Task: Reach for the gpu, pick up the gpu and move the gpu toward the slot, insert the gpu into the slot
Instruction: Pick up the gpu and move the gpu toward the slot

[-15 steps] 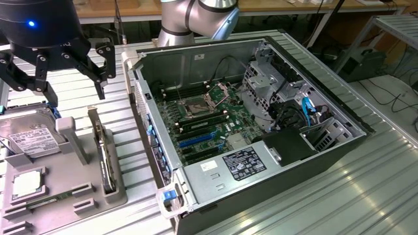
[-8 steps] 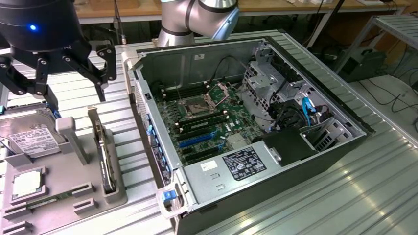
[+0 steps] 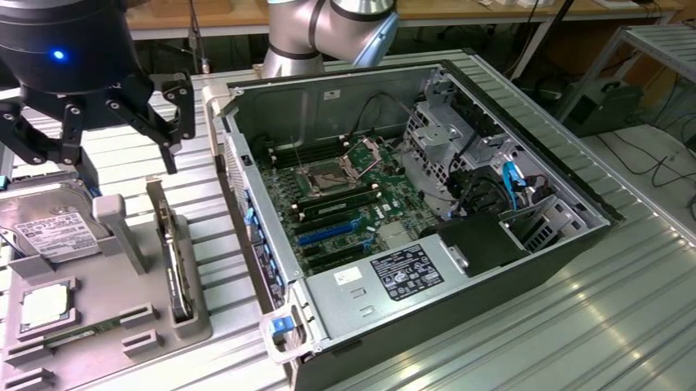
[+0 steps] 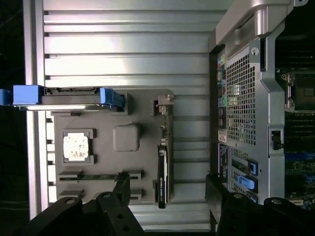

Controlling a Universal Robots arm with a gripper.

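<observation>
On the exterior view's left, my gripper [image 3: 120, 151] hangs spread and empty above the grey tray [image 3: 114, 293]. The tray holds a hard drive [image 3: 49, 232], a memory stick [image 3: 77, 332] and the gpu [image 3: 178, 277], which stands on edge, I judge so that it can be gripped from above. To the right, the open case [image 3: 326, 98] holds the blue slot [image 3: 326, 233], which is vacant.

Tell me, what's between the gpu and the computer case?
Between the gpu and the computer case lie just the tray's rim and bare ribbed table, shown in both views.
</observation>
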